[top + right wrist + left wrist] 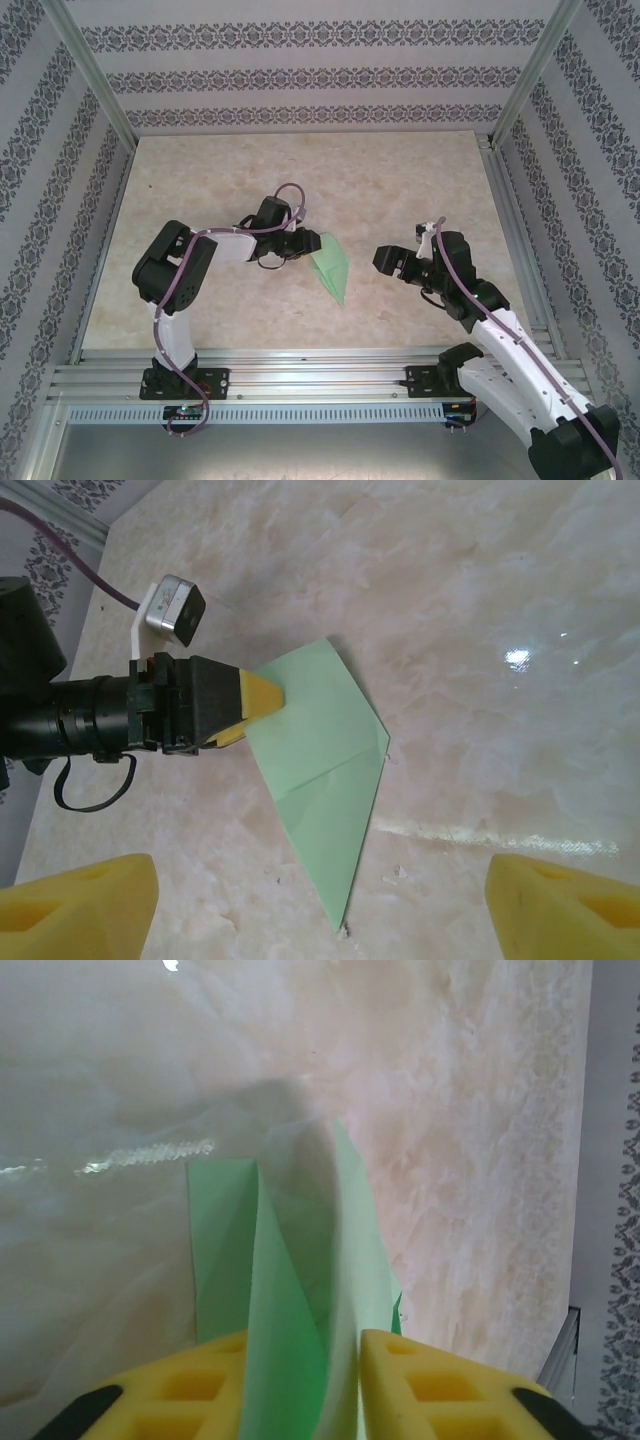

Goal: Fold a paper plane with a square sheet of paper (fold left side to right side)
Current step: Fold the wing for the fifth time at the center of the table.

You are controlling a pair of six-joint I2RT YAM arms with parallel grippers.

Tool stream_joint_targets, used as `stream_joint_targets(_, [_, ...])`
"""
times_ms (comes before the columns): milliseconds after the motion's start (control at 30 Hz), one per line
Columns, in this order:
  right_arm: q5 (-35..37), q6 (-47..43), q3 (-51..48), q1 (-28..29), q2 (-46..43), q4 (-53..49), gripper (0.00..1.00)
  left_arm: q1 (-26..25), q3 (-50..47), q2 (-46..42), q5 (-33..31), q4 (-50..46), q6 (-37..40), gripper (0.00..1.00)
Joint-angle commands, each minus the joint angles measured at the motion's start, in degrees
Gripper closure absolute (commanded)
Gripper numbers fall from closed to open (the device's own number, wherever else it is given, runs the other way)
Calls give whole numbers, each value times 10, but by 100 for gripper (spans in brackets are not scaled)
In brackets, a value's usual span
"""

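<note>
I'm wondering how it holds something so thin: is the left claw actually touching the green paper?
Touching. The left wrist view shows the green paper pinched between the yellow fingers of the left gripper.

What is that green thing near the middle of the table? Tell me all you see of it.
It is a thin mint-green paper sheet, plain, folded into a long pointed kite shape with sharp creases. The left tool pinches its broad end between yellow fingers, where the layers part slightly. Its narrow tip points toward the beige marbled tabletop.
</note>
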Motion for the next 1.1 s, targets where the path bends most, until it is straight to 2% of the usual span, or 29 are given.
stream_joint_targets(0, [-53,7,-10,-16,14,49,17,13,15,1,19,1,34,78])
stream_joint_targets(167, [-112,8,-21,-27,62,115,23,17,22,-11,36,-23,72,89])
stream_joint_targets(333, [-197,-12,-9,-27,155,199,27,20,32,-38,79,-48,139,100])
stream_joint_targets(467, [-223,-61,22,-28,224,200,30,24,35,-66,114,-72,185,100])
stream_joint_targets(700, [-310,-72,61,-23,351,292,37,29,33,-88,186,-86,229,100])
stream_joint_targets(1067, [-343,-66,94,-8,453,347,40,31,30,-108,226,-104,261,100])
